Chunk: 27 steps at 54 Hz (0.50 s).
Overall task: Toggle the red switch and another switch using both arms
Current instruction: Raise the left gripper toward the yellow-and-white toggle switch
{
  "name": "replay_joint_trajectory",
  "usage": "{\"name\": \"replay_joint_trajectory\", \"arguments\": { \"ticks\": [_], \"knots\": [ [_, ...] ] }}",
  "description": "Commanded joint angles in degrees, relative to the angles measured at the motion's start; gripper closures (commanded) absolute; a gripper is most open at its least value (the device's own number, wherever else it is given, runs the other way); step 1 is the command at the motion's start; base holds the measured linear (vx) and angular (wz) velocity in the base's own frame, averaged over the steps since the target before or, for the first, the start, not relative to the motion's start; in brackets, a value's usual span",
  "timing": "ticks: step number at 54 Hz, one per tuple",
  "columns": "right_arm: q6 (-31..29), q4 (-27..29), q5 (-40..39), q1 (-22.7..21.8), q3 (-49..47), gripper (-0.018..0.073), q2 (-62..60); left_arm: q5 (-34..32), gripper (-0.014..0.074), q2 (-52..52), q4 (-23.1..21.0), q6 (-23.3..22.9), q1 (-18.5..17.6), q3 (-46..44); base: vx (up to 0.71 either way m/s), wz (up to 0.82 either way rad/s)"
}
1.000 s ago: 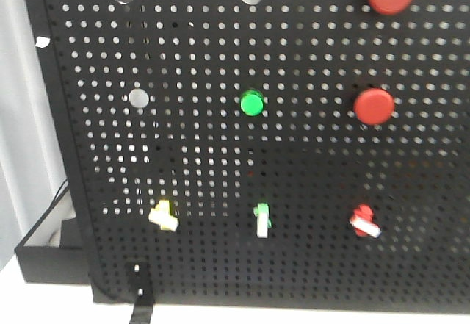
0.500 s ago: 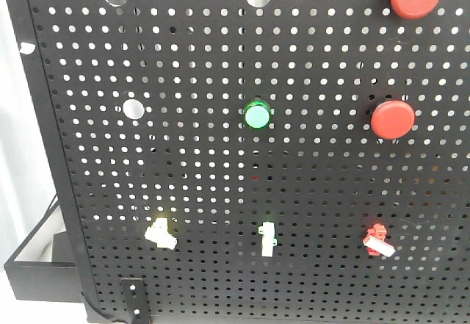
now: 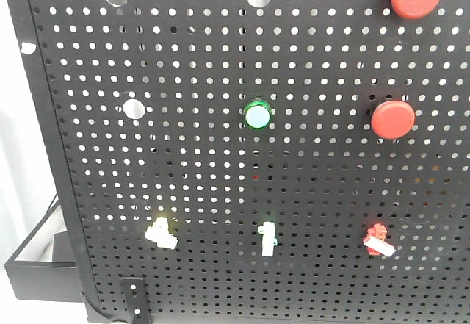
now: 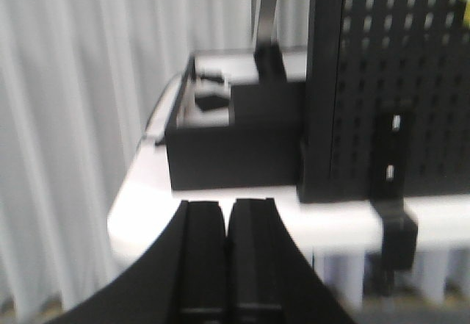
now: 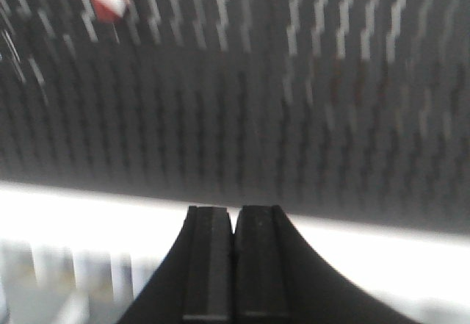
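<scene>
Front view, far left: a black box [image 3: 33, 269] sits just beside the black pegboard [image 3: 198, 170], w/ a small bracket [image 3: 136, 302] at the board's bottom edge. Along the bottom row, left to right, you've got the pale yellow switch [image 3: 161, 232] w/ its whitish lever angled down-right. Next is the green-based toggle [image 3: 267, 239] mid-board, lever pointing straight down. Then comes the red switch [image 3: 377, 240] toward the right, white lever angled down-right. Above the middle toggle there's a green round light [image 3: 258, 114], and up the right side two big red push-buttons [image 3: 393, 119], one above the other. Left wrist view: your left gripper [image 4: 228, 210] has its jaws closed, pressed flush w/ nothing between. It sits low, off the board's left corner, facing the box and the white table [image 4: 330, 217], w/ a pale curtain [image 4: 73, 118] at left. A scrap of yellow shows at the frame's top-right edge, too cut off to tell what it is. Right wrist view is blurry: your right gripper [image 5: 234, 214] also has its jaws closed on nothing. It sits below the board's lower rows, and the red switch is a red-and-white smear at top left, well apart from the tips.
</scene>
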Motion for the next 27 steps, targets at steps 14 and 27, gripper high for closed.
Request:
{"name": "replay_joint_trajectory", "arguments": {
  "ticks": [14, 27],
  "knots": [
    [0.71, -2.46, -2.68, 0.12, -26.07, 0.0566, 9.86, -23.39, 0.0594, 4.73, -0.61, -0.25, 0.09, -12.67, 0.00, 0.00],
    [0.28, -2.69, 3.50, 0.12, -39.40, 0.0566, 30.72, -11.11, 0.0594, 28.85, -0.57, -0.52, 0.09, -32.48, 0.00, 0.00]
  ]
}}
